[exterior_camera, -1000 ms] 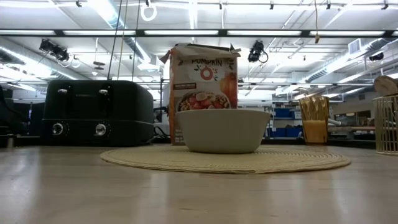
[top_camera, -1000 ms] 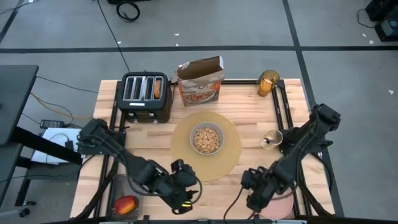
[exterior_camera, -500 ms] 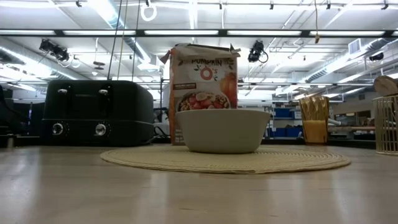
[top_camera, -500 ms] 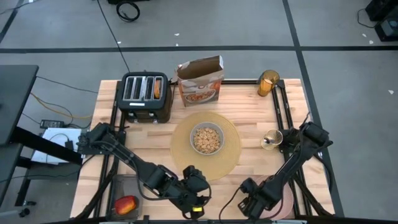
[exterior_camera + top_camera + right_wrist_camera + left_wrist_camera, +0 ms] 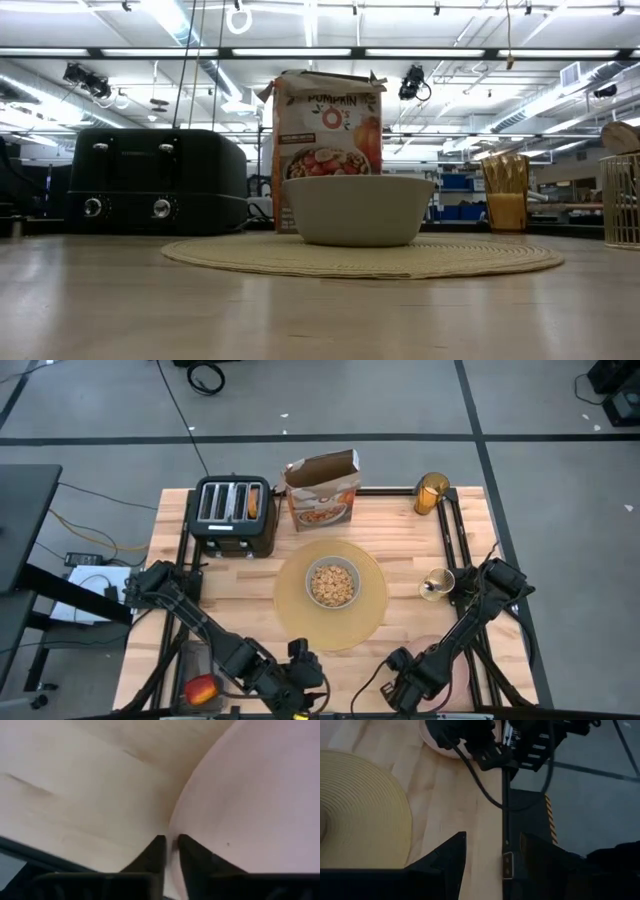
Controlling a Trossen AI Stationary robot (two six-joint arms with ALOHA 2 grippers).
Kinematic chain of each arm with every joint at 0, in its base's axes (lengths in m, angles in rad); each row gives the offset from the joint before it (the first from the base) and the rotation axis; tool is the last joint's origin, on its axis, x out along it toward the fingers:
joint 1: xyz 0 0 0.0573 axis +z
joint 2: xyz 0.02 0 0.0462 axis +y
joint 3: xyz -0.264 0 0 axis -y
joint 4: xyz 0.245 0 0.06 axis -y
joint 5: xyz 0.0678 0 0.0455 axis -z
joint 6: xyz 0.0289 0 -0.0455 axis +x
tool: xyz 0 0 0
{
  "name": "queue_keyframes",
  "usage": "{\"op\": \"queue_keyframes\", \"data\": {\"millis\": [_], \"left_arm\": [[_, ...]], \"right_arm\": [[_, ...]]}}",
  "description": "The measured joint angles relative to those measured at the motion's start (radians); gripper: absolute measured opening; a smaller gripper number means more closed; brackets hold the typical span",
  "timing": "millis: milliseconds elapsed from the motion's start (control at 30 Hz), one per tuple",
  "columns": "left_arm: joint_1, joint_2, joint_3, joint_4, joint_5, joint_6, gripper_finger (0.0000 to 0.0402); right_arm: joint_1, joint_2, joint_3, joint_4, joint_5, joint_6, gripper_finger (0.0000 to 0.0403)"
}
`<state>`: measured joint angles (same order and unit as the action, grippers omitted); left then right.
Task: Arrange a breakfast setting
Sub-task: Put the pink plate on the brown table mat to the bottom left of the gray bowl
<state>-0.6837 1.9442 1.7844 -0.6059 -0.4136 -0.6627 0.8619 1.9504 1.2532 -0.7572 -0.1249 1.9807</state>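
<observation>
**Counter (image 5: 400, 540), left to right**

1. Red-yellow apple (image 5: 200, 688): front left corner, untouched, well apart from the mat.
2. Toaster (image 5: 233, 515): back left. The toasted bread round (image 5: 253, 503) stands in a slot, not yet served.
3. Left end effector (image 5: 490, 857): at the counter's front edge, just left of centre. Fingers sit about half apart with nothing between them. It has drawn back toward the front edge over the last second and appears to be waiting.
4. Cereal box (image 5: 322, 490): back centre, open.
5. Tan placemat (image 5: 372, 610): centre of the counter. The grey bowl (image 5: 311, 572) sits in its middle, filled with cereal.
6. Right end effector (image 5: 170, 845): at the front edge, right of centre. A second ago its fingers stood wide; they are now pinched almost together on the rim of the pink plate (image 5: 250, 795), which lies flat at the front right.
   - Judgement: the grasp looks just made, so lifting the plate and carrying it to the setting is the likely next step.
7. Amber glass (image 5: 431, 492): back right corner, far from the mat.
8. Metal spoon (image 5: 432, 589): in a small holder at the right edge, not yet laid out.
</observation>
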Motion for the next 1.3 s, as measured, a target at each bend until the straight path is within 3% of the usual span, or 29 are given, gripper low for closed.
{"op": "queue_keyframes", "data": {"millis": [133,233,400,533,633,1100,1300], "left_arm": [[0.009,-0.006,0.0,-0.004,-0.001,0.046,0.0192],[0.014,-0.009,0.0,0.009,0.0,0.115,0.0192],[0.027,-0.009,0.0,0.017,0.004,0.259,0.0201],[0.051,-0.009,0.0,0.077,0.002,0.369,0.0219],[0.068,0.005,0.001,0.141,0.015,0.458,0.023],[0.087,0.123,0.0,0.274,0.077,0.739,0.0233],[0.1,0.139,0.0,0.271,0.078,0.754,0.0198]], "right_arm": [[0.0,0.001,0.09,-0.115,-0.009,-0.055,0.0016],[0.0,-0.005,0.24,-0.243,0.006,-0.226,0.0019],[-0.001,-0.005,0.427,-0.379,0.038,-0.708,0.0011],[0.003,-0.005,0.483,-0.377,0.03,-1.145,0.0015],[0.005,-0.005,0.499,-0.38,0.031,-1.354,0.0018],[-0.064,-0.005,0.557,-0.39,0.102,-1.543,0.0013],[-0.087,-0.007,0.578,-0.391,0.11,-1.593,0.0013]]}}
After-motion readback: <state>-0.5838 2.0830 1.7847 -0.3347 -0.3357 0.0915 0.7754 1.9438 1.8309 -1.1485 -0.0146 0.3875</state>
